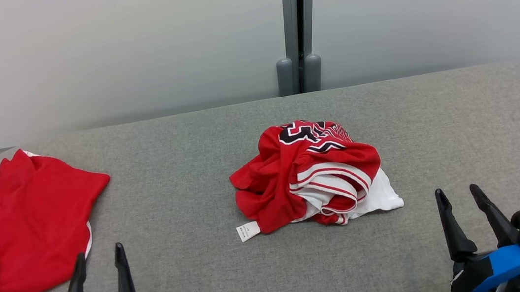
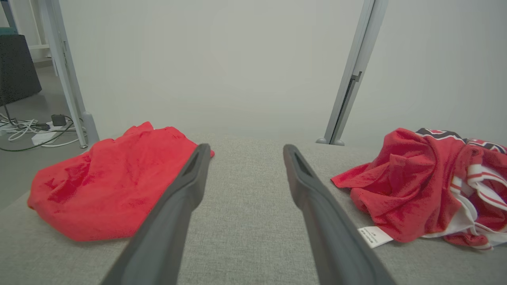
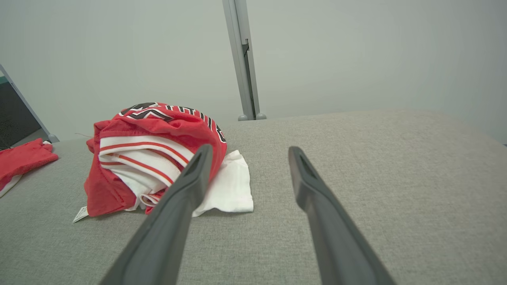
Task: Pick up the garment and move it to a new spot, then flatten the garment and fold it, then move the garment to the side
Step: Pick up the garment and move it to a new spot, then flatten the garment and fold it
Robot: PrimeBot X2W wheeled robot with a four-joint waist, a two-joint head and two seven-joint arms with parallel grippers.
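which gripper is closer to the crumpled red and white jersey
Right. The right gripper sits just right of the jersey; the left gripper is farther off to its left, by the plain red garment.

We are seeing a red jersey (image 1: pixel 272 186) striped white with black lettering, a plain red cloth (image 1: pixel 31 223), a grey tabletop (image 1: pixel 169 177).

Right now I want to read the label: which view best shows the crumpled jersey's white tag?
Left wrist view: the tag is nearest and largest, beside the jersey. Head view shows it small; right wrist, a sliver.
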